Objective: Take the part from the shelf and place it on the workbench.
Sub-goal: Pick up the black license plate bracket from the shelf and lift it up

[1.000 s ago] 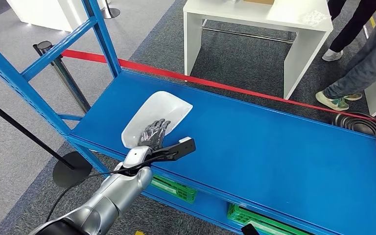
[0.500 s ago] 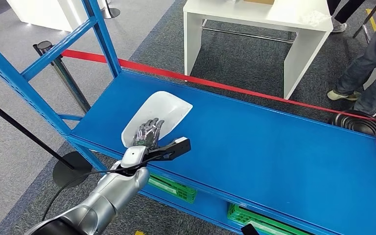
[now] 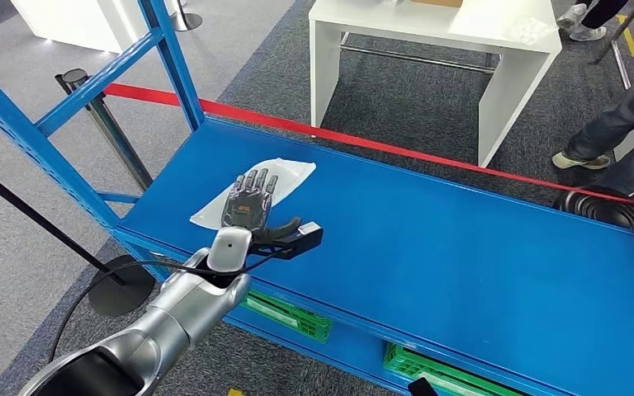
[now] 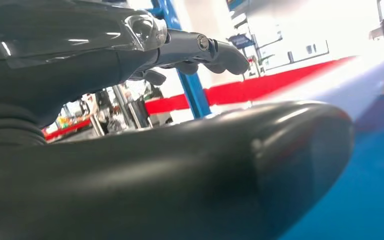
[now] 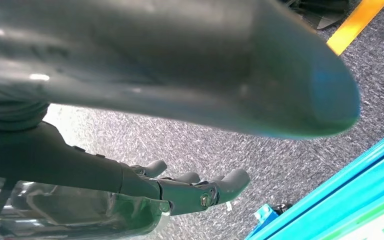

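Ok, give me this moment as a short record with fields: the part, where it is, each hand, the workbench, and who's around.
part: white part, tilted up
location: blue shelf, near its left end
left hand: left hand spread over the part, fingers extended, not closed around it
right hand: right hand hanging over grey carpet, holding nothing, fingers loosely apart
workbench: white workbench beyond the red tape
people: person's legs at far right

Left hand [image 3: 250, 203] reaches forward, fingers [image 3: 257, 183] straight and spread.
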`<control>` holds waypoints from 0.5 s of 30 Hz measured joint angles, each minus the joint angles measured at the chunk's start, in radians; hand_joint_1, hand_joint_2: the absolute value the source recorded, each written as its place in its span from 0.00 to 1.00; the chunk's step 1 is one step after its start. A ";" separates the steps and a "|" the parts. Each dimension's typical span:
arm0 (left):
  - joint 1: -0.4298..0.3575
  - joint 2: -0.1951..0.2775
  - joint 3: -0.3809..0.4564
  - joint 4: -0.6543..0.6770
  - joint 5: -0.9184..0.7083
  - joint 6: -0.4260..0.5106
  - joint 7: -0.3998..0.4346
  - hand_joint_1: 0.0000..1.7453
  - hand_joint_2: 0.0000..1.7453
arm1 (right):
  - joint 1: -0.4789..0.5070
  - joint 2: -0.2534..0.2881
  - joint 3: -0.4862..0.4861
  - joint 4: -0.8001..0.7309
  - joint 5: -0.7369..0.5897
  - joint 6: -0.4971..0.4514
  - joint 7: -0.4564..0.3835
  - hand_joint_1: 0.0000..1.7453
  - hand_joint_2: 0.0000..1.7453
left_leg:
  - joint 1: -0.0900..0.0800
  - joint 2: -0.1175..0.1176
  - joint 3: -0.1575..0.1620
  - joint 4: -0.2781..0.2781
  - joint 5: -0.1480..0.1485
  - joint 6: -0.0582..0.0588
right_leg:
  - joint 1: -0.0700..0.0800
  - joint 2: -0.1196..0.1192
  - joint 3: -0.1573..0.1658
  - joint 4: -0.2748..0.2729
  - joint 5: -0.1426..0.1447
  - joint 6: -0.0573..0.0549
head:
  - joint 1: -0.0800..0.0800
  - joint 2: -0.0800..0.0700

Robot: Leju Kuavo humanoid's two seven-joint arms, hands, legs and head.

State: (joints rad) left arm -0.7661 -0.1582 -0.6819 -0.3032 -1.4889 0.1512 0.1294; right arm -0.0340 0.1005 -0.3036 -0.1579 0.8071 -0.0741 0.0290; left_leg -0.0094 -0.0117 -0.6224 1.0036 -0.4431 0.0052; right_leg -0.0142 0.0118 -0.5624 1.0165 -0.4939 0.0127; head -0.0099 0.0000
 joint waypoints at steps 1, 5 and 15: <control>-0.003 0.001 -0.005 0.000 -0.001 -0.003 0.000 0.00 0.00 | 0.000 0.000 -0.001 0.000 0.000 0.000 0.000 0.00 0.00 | 0.000 0.000 0.000 0.000 0.000 0.000 | 0.000 0.000 0.000 0.000 0.000 0.000 | 0.000 0.000; -0.008 0.004 -0.022 0.000 -0.009 -0.029 -0.003 0.00 0.00 | 0.000 0.003 -0.003 0.000 0.000 0.000 0.000 0.00 0.00 | 0.000 0.000 0.000 0.000 0.000 0.000 | 0.000 0.000 0.000 0.000 0.000 0.000 | 0.000 0.000; -0.001 0.022 -0.029 0.000 0.017 -0.086 -0.010 0.00 0.00 | 0.000 0.006 -0.003 0.000 0.012 -0.006 0.000 0.00 0.00 | 0.000 0.000 0.000 0.000 0.000 0.000 | 0.000 0.000 0.000 0.000 0.000 0.000 | 0.000 0.000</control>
State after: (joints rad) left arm -0.7675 -0.1363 -0.7107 -0.3035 -1.4719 0.0656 0.1191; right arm -0.0340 0.1070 -0.3068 -0.1579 0.8192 -0.0796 0.0294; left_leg -0.0093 -0.0117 -0.6224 1.0035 -0.4432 0.0052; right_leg -0.0141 0.0118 -0.5624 1.0166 -0.4941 0.0126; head -0.0099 0.0000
